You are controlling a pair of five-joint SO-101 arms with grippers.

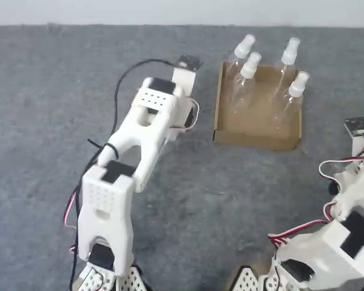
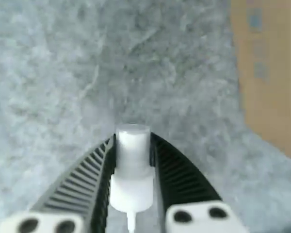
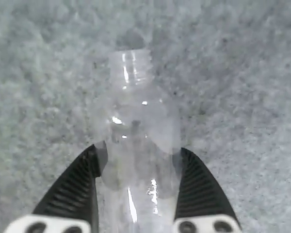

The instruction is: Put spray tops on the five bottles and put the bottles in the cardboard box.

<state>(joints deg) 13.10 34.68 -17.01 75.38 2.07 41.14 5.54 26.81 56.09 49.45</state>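
The right fingers (image 3: 70,189) hold the bottle (image 3: 136,145) lengthwise, neck outward.

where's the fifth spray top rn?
The spray top is clamped in the left gripper, over the grey mat just left of the cardboard box in the high view.

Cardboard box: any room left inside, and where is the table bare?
Yes: four capped bottles stand toward the back and sides of the cardboard box; its middle and near part look free. Bare mat lies outside the left arm and in front of the box.
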